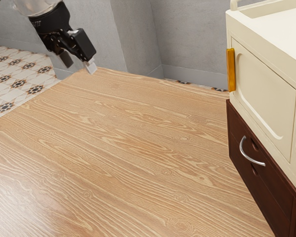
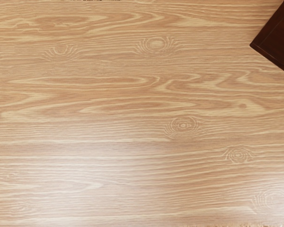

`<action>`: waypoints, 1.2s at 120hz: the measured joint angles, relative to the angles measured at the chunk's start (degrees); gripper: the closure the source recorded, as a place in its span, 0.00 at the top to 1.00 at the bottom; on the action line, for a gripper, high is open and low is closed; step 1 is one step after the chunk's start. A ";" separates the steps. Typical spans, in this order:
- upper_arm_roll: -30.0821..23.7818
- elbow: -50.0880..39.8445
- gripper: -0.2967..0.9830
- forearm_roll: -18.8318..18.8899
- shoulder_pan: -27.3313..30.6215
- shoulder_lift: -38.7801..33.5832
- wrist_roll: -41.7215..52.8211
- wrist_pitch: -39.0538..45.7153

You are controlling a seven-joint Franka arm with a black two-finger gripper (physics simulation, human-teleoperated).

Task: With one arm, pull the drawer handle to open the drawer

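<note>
1. Plainly, the approach is at an early stage. The gripper (image 1: pixel 79 66) hangs well apart from all furniture, its fingers (image 1: pixel 91 66) apart with nothing between them.
2. Taking twelve o'clock as the exterior view's top, the silver handle (image 1: pixel 247 157) lies at four o'clock from the gripper, on the front of the dark cabinet (image 1: pixel 286 212). No gap shows around the drawer; I judge it shut.
3. Reach risk: the travel is long, and the wrist view catches merely a corner of the dark cabinet. A small heading error could bring me in wide of the bar.
4. Wrong-target risk: an orange strip (image 1: pixel 231 69) on the cream cabinet (image 1: pixel 266 94) sits just short of twelve o'clock from the handle. Coming in too high could lead to that instead.
5. Grip risk: the bar is thin and curved. A badly turned hand could straddle it poorly, strike the front, or slip off under load.
6. Contact risk: dark notches (image 1: pixel 255 144) beside the bar could catch a fingertip. Descending too low could scrape the wooden surface (image 1: pixel 138 148).
7. Pull risk: drawing at a slant to the front might jam the drawer or drag the cabinet. Recommended: square up, close on the bar, pull straight out.
</note>
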 joint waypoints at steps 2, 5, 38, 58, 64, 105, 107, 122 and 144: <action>-0.01 -0.16 0.75 0.02 -0.51 -0.01 0.02 -0.03; 0.00 -0.49 0.75 0.04 -1.27 -0.05 0.05 -0.09; -0.51 -4.26 0.75 -2.07 -4.91 0.01 -2.78 -1.65; -0.07 -13.49 0.75 -4.45 -4.62 -1.36 -8.07 -2.32; -0.30 -20.56 0.74 -5.86 -4.16 -5.01 -9.97 -0.87; -8.78 -37.00 0.74 -11.89 -3.77 -14.84 -28.00 13.91; -8.80 -37.20 0.74 -12.02 -3.78 -14.89 -29.01 14.43; -8.99 -38.60 0.74 -12.60 -3.83 -14.67 -35.74 18.19; -9.60 -39.06 0.74 -12.88 -4.66 -13.00 -43.33 22.94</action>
